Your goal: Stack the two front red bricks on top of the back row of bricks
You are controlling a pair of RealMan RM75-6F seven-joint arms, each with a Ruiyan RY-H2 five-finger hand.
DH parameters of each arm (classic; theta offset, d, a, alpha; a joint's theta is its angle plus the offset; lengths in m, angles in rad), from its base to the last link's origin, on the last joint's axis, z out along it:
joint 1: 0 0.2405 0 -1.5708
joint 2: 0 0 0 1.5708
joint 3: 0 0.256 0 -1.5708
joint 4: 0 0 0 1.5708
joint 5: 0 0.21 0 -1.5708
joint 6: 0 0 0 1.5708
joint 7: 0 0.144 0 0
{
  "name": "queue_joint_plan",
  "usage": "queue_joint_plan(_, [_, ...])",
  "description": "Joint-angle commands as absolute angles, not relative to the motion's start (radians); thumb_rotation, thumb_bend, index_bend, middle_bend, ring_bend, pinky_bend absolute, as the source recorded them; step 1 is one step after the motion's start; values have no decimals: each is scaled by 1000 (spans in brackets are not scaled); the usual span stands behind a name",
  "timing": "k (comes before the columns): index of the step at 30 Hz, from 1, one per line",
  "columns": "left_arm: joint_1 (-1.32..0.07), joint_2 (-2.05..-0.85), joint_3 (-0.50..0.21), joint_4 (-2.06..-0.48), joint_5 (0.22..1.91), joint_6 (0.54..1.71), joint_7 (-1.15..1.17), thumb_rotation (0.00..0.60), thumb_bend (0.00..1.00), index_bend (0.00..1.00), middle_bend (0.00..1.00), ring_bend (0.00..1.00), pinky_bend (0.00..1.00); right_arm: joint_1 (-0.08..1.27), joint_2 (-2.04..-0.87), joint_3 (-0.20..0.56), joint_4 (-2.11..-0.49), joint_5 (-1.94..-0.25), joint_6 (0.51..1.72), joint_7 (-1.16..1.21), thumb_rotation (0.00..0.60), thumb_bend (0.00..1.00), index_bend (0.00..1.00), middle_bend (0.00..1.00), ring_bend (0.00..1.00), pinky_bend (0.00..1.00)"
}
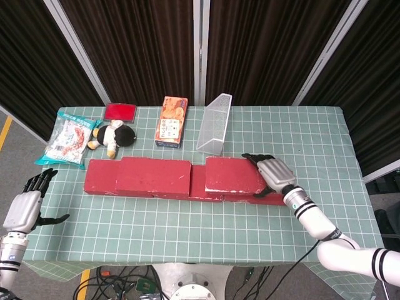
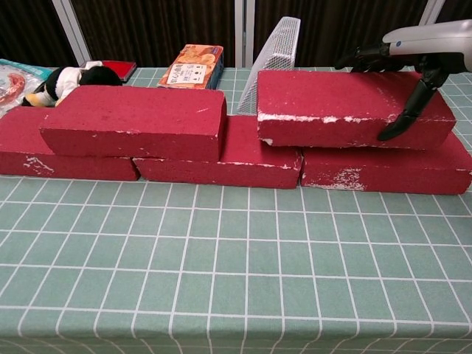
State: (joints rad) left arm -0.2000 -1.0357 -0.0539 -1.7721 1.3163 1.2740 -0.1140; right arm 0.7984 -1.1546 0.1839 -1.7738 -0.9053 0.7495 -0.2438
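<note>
Head view shows both hands; chest view shows only the right hand [image 2: 413, 63], plus the brick fronts edge-on. Left hand [image 1: 25, 206] is held above the table near its left edge, fingers apart, holding nothing, well apart from every brick. Chest view makes the stacking plain: back row of bricks [image 2: 221, 158] lies flat on the cloth, left upper brick [image 2: 136, 122] sits on top of it bridging two lower ones, right upper brick [image 2: 350, 110] sits on top at the right, overlapping the middle and right lower bricks. From the head view the levels are hard to separate; right upper brick [image 1: 234, 175] just reads as a lighter-edged slab over the row.

Right hand [image 1: 272, 174] grips the right end of the right upper brick: fingers [image 2: 365, 57] over its top back edge, thumb down the front face. Whether the brick's full weight rests on the row or the hand cannot tell.

Surface: table [image 1: 312, 134] with green grid cloth. Behind the row: clear mesh tray [image 1: 214, 124] tilted on edge, orange box [image 1: 172, 120], red flat case [image 1: 120, 111], plush toy [image 1: 112, 136], snack packet [image 1: 67, 140]. Dark curtains [image 1: 144, 44] with pale frame strips at the back; grey floor and cables below the table's front.
</note>
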Motion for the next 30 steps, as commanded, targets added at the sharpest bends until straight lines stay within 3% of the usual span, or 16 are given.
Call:
queue_joint_plan(1, [-199,-1036,-54,-1767,1318,1272,-122,600,19,0,0,0,0,813,-1171,180,-1768,-885,750,-252,600,56,90,233,163,270])
queue_joint_plan(30, [-197,-1038,-43,-1718,1324,1221,-179,600,19,0,0,0,0,936,-1242,133,-1798,-687,821,-371,600,56,91,233,162,271])
